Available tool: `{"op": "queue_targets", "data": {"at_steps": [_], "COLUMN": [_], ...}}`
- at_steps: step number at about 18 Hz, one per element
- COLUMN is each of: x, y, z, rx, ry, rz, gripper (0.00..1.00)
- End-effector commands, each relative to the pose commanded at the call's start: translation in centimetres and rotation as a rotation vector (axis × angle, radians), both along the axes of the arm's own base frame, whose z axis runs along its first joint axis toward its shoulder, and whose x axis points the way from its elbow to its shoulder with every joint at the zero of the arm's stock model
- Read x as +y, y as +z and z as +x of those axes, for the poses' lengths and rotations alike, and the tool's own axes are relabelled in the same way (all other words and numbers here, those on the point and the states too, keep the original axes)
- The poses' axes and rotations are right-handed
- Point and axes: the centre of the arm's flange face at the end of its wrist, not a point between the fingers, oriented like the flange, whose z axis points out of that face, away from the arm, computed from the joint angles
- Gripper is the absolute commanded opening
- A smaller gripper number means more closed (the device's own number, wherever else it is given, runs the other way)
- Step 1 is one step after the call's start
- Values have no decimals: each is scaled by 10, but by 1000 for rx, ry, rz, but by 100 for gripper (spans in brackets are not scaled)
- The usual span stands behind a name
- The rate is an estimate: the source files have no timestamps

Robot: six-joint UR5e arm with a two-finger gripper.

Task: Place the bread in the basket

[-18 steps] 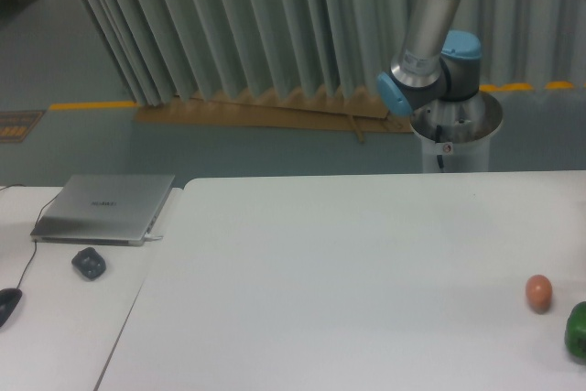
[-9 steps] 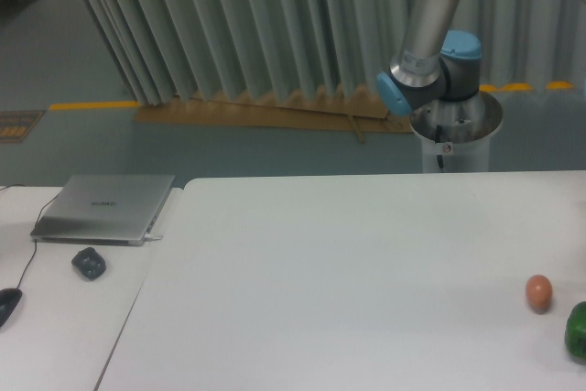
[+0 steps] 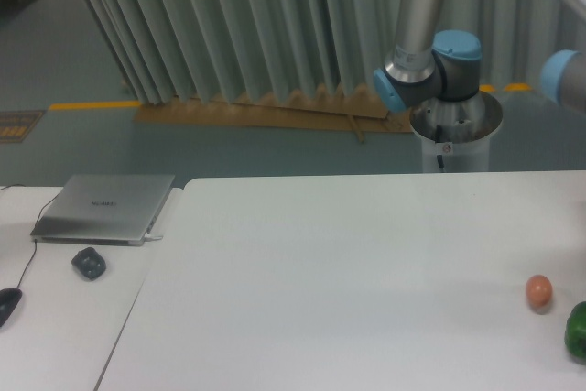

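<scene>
arm (image 3: 417,52): behind the desk's far edge, gripper out of frame, its state cannot be told | bread and basket: not visible | orange ball (image 3: 539,291), green thing (image 3: 577,330): near the right edge | advice: locate the bread first, ignore both.

No text can be read with certainty. The closed laptop (image 3: 103,208) on the worktop (image 3: 348,272) has a small pale logo on its lid, too blurred to read. The robot's base column (image 3: 450,139) carries a small round red-and-white sticker, and its marking is not legible.
</scene>
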Motion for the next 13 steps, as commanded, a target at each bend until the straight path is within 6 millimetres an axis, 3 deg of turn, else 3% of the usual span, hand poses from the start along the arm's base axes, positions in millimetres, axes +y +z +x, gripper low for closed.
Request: {"op": "queue_targets", "data": {"at_steps": [2,6,9,13], "x": [9,16,29,25], "y": [5,14,7,-4], "z": [15,68,98,118], "rx": [-33,-163,-189,-216], "ry": [-21,-61,-93,-102], "rz": [30,123,122,101], "gripper": [100,100,100,100]}}
